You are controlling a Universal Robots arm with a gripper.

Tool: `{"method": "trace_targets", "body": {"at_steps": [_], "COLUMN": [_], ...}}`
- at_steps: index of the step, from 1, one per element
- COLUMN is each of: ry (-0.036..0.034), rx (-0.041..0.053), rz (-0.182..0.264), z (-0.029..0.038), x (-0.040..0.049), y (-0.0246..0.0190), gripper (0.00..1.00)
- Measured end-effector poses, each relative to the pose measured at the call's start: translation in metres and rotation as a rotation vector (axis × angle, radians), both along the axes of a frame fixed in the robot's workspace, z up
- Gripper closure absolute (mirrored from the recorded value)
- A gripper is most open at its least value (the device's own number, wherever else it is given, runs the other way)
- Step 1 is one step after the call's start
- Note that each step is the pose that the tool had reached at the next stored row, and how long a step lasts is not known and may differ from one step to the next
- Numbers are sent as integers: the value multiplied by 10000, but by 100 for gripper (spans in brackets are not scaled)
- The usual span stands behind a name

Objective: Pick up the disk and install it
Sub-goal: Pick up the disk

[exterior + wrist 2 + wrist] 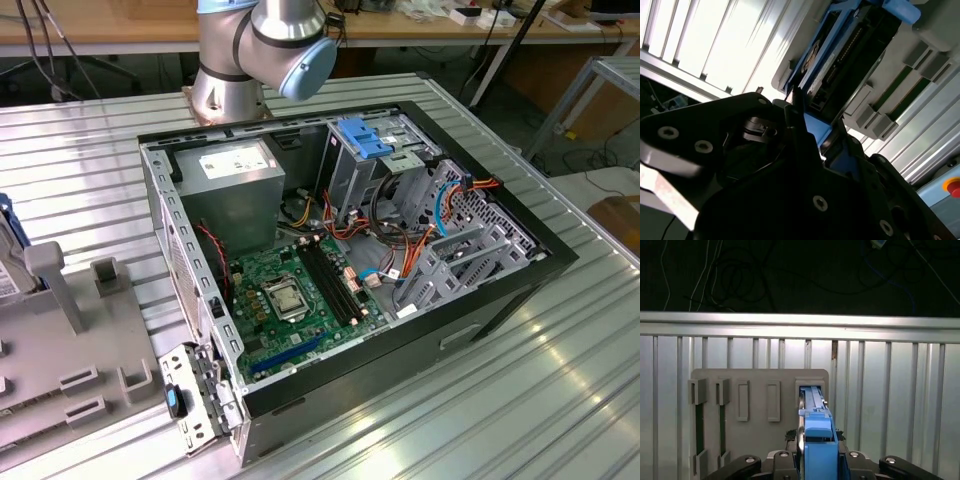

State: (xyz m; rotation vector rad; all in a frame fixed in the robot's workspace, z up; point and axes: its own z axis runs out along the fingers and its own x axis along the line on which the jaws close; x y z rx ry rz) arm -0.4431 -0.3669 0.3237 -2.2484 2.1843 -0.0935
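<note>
Slats of bright ribbed aluminium make up the table (560,400) you see in the exterior view. On it lies an open black computer case (470,335), boxy, with a green motherboard (300,290) flat on its floor and a grey metal power supply box (235,185) in one corner. Behind the case rises the arm (265,50), a smooth silver tube with a pale blue joint cap. Toward the exterior view's left you find a matte grey plastic holder (100,350), a flat plate with raised rectangular slots. In the first wrist view the disk (812,397) stands on edge in one of those slots, thin and dark, with glossy blue plastic rails along it. The black gripper (819,442) straddles the end nearest the camera, its jaws flush against both sides of the blue rail. You have it clamped on the disk while the disk sits in the holder.
</note>
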Motion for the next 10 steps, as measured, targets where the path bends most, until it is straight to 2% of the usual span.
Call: {"method": "trace_targets", "body": {"at_steps": [10], "ry": [-9], "rx": [-41], "rz": [0], "z": [178], "x": [0], "y": [0], "gripper": [63]}}
